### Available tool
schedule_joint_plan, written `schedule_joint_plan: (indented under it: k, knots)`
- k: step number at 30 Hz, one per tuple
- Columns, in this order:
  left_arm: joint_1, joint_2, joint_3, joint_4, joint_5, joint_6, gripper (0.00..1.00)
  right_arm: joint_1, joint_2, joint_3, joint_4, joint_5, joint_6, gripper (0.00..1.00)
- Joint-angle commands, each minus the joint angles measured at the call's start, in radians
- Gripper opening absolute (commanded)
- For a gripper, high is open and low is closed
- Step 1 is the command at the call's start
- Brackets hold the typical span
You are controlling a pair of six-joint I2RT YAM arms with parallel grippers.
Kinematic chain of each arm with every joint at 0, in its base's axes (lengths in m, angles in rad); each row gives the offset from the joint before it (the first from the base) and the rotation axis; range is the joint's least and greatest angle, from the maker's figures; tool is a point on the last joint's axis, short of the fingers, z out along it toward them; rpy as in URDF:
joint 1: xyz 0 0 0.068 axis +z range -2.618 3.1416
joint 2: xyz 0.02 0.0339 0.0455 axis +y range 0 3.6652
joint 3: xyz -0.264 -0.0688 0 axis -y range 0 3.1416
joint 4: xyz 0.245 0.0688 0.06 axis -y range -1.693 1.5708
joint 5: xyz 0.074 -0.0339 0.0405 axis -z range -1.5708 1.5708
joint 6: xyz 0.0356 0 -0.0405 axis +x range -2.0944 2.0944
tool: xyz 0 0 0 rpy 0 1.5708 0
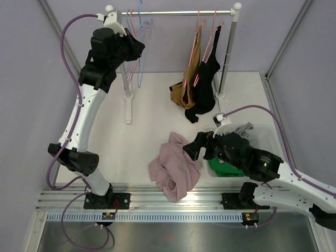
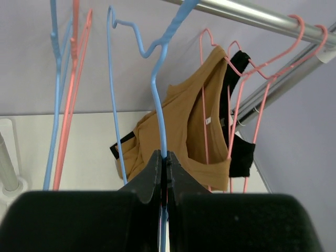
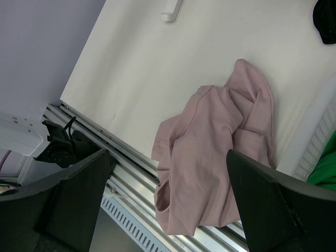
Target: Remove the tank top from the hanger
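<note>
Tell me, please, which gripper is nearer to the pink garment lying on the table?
Right. The right gripper hovers open just beside the pink garment; the left gripper is far off at the rail, shut on a blue hanger.

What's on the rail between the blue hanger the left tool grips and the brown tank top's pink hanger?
Nothing hangs between the blue hanger and the pink hanger: that stretch of rail is bare in the top external view.

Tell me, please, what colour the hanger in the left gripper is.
Blue hanger, best in the left wrist view.
</note>
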Motion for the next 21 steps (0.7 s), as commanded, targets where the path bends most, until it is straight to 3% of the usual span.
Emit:
schedule_joint_plan:
  k: [1,5,10,18,21]
  knots:
    - [0.036,0.065,0.128,0.031,0.051,0.007,0.0,0.009,-0.02,-0.004,0.026,-0.009,-0.005,0.99]
    - [0.052,0.134,0.15,0.095,0.08,0.012,0.0,0.009,-0.017,-0.021,0.036,-0.018,-0.001,0.99]
    - [0.058,0.227,0.228,0.04,0.074,-0.007,0.0,0.01,-0.009,-0.036,0.035,-0.032,0.005,1.0]
    - [0.058,0.122,0.056,0.109,0.045,-0.033,0.0,0.009,0.026,-0.029,0.016,-0.038,-0.031,0.99]
    - [0.058,0.086,0.049,0.104,0.054,-0.033,0.16,0.009,0.043,-0.026,0.024,-0.059,-0.043,0.99]
